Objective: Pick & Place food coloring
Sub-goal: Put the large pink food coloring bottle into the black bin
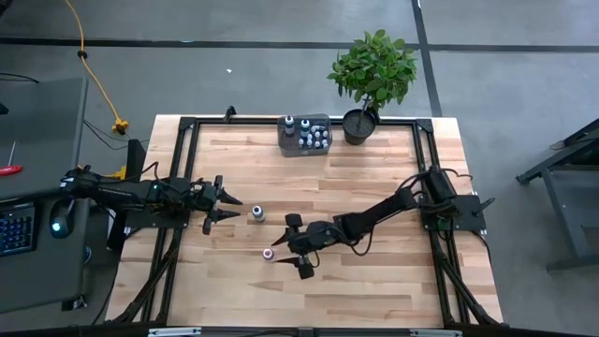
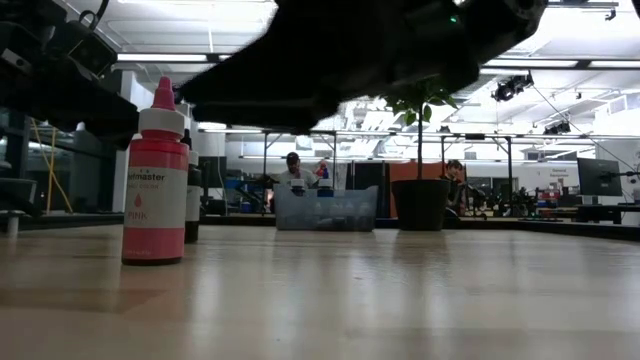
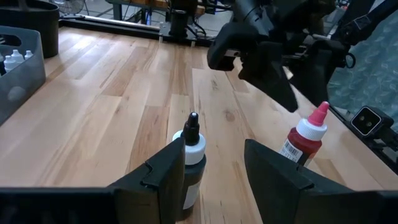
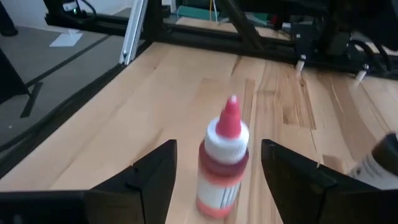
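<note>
From above, the wooden worktop [image 1: 374,290] carries a grey tray [image 1: 304,136] of small bottles at its far edge, with a potted plant [image 1: 372,75] just beside that tray; two loose food coloring bottles stand well apart from the tray, toward the near middle: a dark-capped bottle [image 1: 257,213] and, nearer the front, a red bottle [image 1: 269,254]. The right gripper [image 1: 299,246] sits just beside the red bottle with its fingers spread and nothing between them, and the left gripper [image 1: 221,206] points at the dark-capped bottle, fingers also apart. From table height, the red bottle [image 2: 155,180] stands upright on its own base, the tray [image 2: 326,208] and plant pot [image 2: 420,204] far behind it, and beyond them a workshop with ceiling lights, desks and people seated. Through the left wrist camera, the dark-capped bottle [image 3: 193,158] stands close to that arm's open fingers [image 3: 165,174], not clamped. Through the right wrist camera, the red bottle [image 4: 224,165] stands between the wide-open fingers [image 4: 155,174], untouched. My reading is that this is either a set-down just finished or an approach to grasp; a pick would call for closing squarely on the bottle body without tipping it, then carrying it to the tray
</note>
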